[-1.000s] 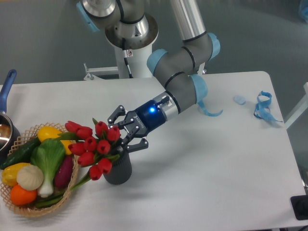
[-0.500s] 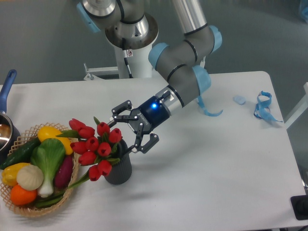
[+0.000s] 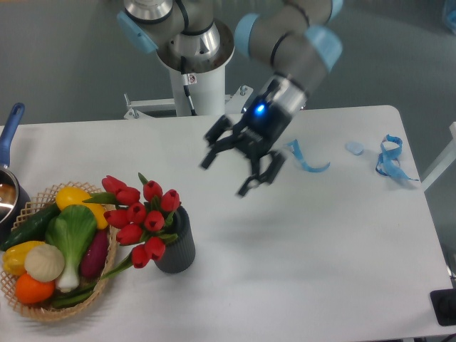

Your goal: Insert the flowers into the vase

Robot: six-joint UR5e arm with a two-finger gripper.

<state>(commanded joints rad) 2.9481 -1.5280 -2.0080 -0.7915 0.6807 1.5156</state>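
Note:
The flowers (image 3: pixel 141 215), a bunch of red tulip buds with green leaves, stand in the vase (image 3: pixel 177 246), a short dark grey ribbed cylinder on the white table. The bunch leans left over the basket's rim. My gripper (image 3: pixel 226 174) is open and empty, raised above the table up and to the right of the vase, well apart from the flowers.
A wicker basket (image 3: pixel 31 308) with vegetables sits at the left, touching the flower leaves. A pot with a blue handle (image 3: pixel 10 132) is at the far left edge. Blue ribbon pieces (image 3: pixel 390 158) and a small blue object (image 3: pixel 354 147) lie at the right rear.
My gripper has let go of the flowers and pulled up and to the right, away from the vase. The flowers stay in the vase.

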